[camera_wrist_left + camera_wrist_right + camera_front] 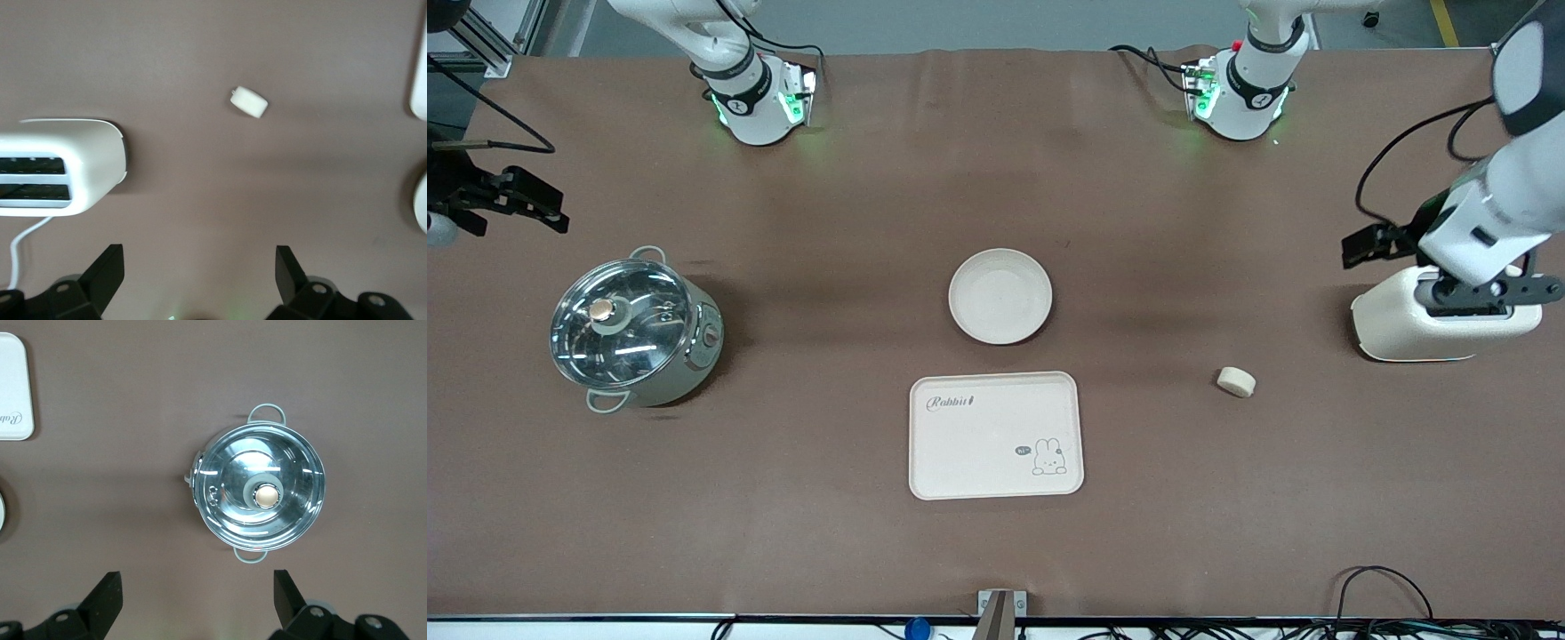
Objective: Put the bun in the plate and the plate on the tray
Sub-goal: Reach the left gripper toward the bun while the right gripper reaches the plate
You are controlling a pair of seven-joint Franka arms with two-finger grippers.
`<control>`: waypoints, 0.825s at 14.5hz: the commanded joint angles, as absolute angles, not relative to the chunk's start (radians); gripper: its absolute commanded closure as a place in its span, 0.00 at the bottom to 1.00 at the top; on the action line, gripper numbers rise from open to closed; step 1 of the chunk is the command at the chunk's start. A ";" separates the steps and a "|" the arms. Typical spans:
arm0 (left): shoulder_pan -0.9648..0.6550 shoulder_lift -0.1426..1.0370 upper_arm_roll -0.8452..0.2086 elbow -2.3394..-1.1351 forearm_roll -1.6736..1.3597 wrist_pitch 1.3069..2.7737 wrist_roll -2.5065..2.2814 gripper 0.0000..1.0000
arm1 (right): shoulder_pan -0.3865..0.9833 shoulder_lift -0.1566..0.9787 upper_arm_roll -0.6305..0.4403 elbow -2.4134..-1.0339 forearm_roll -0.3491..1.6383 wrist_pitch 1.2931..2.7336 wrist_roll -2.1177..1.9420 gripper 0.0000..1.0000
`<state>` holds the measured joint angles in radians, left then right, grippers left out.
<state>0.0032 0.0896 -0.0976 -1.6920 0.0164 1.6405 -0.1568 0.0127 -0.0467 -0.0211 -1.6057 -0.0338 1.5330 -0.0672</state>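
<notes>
The bun lies on the brown table toward the left arm's end and also shows in the left wrist view. The round plate sits empty at the table's middle. The Rabbit tray lies empty just nearer to the front camera than the plate. My left gripper hangs open and empty over the toaster, its fingers wide apart in its wrist view. My right gripper hangs open and empty at the right arm's end, near the pot, fingers wide apart.
A cream toaster stands at the left arm's end, farther from the front camera than the bun. A steel pot with a glass lid stands at the right arm's end and shows in the right wrist view.
</notes>
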 commanded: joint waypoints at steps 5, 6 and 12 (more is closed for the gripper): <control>0.035 0.291 -0.097 -1.818 -0.063 1.931 -0.446 0.00 | 0.076 0.027 -0.025 -1.603 0.103 1.617 -0.054 0.00; 0.035 0.323 -0.097 -1.819 -0.066 1.962 -0.465 0.00 | 0.098 0.047 -0.023 -1.606 0.106 1.624 -0.028 0.00; 0.048 0.492 -0.097 -1.818 -0.219 2.155 -0.601 0.00 | 0.271 0.144 -0.015 -1.606 0.112 1.741 0.231 0.00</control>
